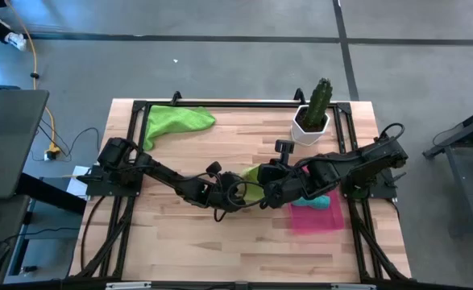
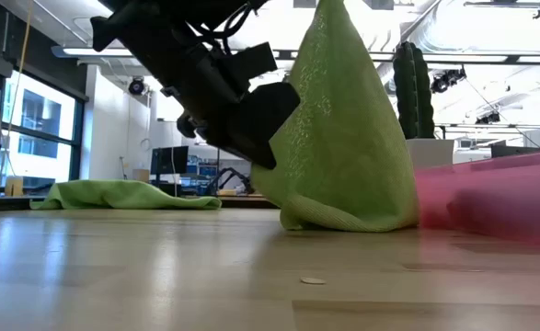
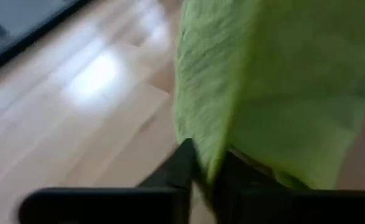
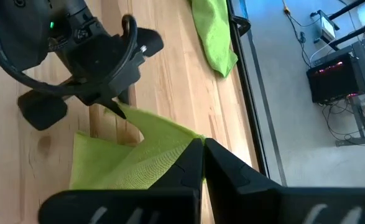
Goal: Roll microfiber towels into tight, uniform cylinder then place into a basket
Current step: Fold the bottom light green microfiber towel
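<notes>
Both grippers pinch one lime towel (image 2: 348, 138), lifted mid-bench.
Left gripper (image 3: 204, 177) and right gripper (image 4: 202, 149) hold different spots; laying it flat for rolling likely follows.

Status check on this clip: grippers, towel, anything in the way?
Left gripper and right gripper both shut on the lime towel, lifted mid-table. Basket beside it, teal towel inside. Nothing blocking.

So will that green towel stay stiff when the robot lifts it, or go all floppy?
Probably floppy: the green towel hangs from the pinch in a droopy cone, its hem crumpled on the table. It looks light, since the left gripper and right gripper each hold it by only a thin edge. It seems unlikely to slip; the cloth looks fuzzy.
</notes>
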Controlling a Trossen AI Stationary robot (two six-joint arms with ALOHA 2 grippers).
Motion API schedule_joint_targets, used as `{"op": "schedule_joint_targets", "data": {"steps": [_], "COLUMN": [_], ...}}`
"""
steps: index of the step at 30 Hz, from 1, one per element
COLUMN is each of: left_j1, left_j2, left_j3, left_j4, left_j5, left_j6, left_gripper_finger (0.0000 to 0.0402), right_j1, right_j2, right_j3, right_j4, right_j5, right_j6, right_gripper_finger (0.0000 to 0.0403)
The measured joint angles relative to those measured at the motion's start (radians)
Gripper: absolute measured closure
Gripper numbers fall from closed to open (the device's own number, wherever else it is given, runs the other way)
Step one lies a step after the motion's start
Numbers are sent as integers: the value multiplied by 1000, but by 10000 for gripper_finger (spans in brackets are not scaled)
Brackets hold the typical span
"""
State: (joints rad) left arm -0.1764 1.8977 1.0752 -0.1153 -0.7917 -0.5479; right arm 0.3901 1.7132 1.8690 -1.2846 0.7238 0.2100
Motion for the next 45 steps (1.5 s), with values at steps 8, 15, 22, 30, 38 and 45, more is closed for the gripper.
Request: {"op": "schedule_joint_targets", "data": {"steps": [8, 15, 22, 30, 38, 45], "left_j1": [-85, -180, -226, -198, -28, 129], "left_j2": [-132, -372, -564, -645, -642, -642], "left_j3": [0, 0, 0, 0, 0, 73], "left_j4": [-155, -389, -668, -874, -882, -877], "left_j5": [-10, -151, -326, -338, -502, -534], "left_j6": [28, 106, 220, 103, 321, 393], "left_gripper_finger": [397, 400, 401, 401, 401, 401], "right_j1": [1, -13, -75, -184, -311, -429], "right_j2": [0, 0, -28, -184, -306, -363], "right_j3": [-5, -112, -301, -608, -677, -665], "right_j4": [-3, 194, 576, 1054, 1070, 1175], "right_j5": [9, 86, -10, -131, -39, -36], "right_j6": [18, -167, -341, -444, -729, -822], "right_gripper_finger": [403, 403, 403, 403, 403, 403]}}
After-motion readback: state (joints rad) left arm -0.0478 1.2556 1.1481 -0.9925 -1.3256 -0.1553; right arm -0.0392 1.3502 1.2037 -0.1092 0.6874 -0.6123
